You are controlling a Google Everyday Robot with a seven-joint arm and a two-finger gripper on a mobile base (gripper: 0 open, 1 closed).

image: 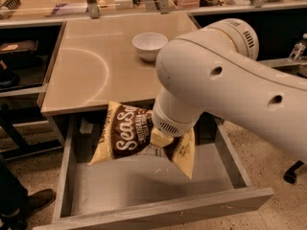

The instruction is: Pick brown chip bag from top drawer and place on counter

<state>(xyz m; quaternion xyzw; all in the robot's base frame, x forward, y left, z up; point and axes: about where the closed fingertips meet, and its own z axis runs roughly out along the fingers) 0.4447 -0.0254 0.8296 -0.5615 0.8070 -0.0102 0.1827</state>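
The brown chip bag point(125, 132), dark brown with white "Sea Salt" lettering and pale yellow ends, hangs lifted above the open top drawer point(144, 186), its upper edge at the level of the counter's front edge. My gripper point(160, 137) is at the bag's right half, below the big white arm point(225, 80), and is shut on the bag; most of the gripper is hidden by the arm's wrist. The beige counter point(96, 66) lies just behind and above the bag.
A white bowl point(149, 45) stands on the counter at the back, right of centre. Black side shelves point(24, 56) are to the left. A dark shoe point(36, 200) is on the floor at the lower left. The drawer's front panel point(163, 214) is nearest the camera.
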